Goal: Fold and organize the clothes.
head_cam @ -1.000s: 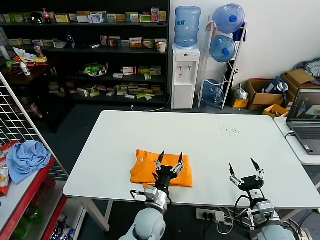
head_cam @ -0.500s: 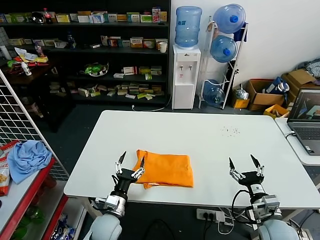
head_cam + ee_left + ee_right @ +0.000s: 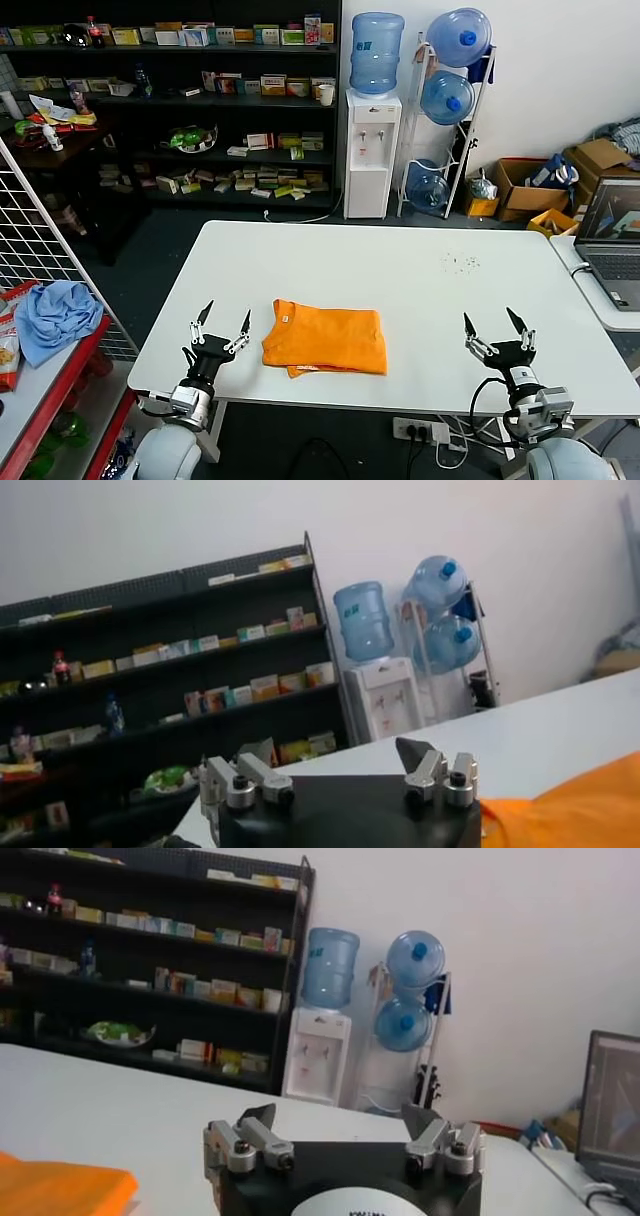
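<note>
The orange T-shirt (image 3: 325, 340) lies folded into a flat rectangle near the front middle of the white table (image 3: 420, 270). A corner of it shows in the left wrist view (image 3: 570, 815) and in the right wrist view (image 3: 60, 1188). My left gripper (image 3: 222, 320) is open and empty, raised at the table's front edge to the left of the shirt, apart from it. My right gripper (image 3: 497, 327) is open and empty at the front right of the table, well clear of the shirt.
A light blue cloth (image 3: 55, 315) lies on a red rack at the far left, in front of a wire grid. A laptop (image 3: 612, 240) sits on a side table at the right. Shelves and water bottles stand behind the table.
My left gripper has drawn back off the shirt and moved left to the table's front edge. The shirt lies flat and uncovered. The right gripper has barely moved.
</note>
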Robot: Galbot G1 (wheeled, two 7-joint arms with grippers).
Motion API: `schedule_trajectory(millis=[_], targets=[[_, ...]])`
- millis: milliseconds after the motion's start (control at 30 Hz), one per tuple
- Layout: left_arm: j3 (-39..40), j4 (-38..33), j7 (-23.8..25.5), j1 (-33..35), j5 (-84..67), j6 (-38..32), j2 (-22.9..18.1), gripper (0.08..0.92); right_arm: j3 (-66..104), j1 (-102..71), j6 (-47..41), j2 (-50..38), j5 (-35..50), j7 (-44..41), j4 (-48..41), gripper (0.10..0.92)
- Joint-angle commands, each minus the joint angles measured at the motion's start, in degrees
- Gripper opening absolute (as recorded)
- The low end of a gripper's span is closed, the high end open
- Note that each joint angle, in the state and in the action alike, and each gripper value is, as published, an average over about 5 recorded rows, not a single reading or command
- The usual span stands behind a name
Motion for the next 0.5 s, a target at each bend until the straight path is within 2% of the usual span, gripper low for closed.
schedule_trajectory(millis=[33,500], targets=[[-4.25,-2.29,2.33,1.24,-1.80,6.01,1.63,0.823,1.35,0.05,-2.45,0.81,-0.19,-1.82,0.71,0.823],[-4.09,-3.83,2.56,1.59,-2.58,8.02,2.07,0.823,0.85,-0.24,-2.29,1.08,-1.00,-1.89,0.81,0.823]])
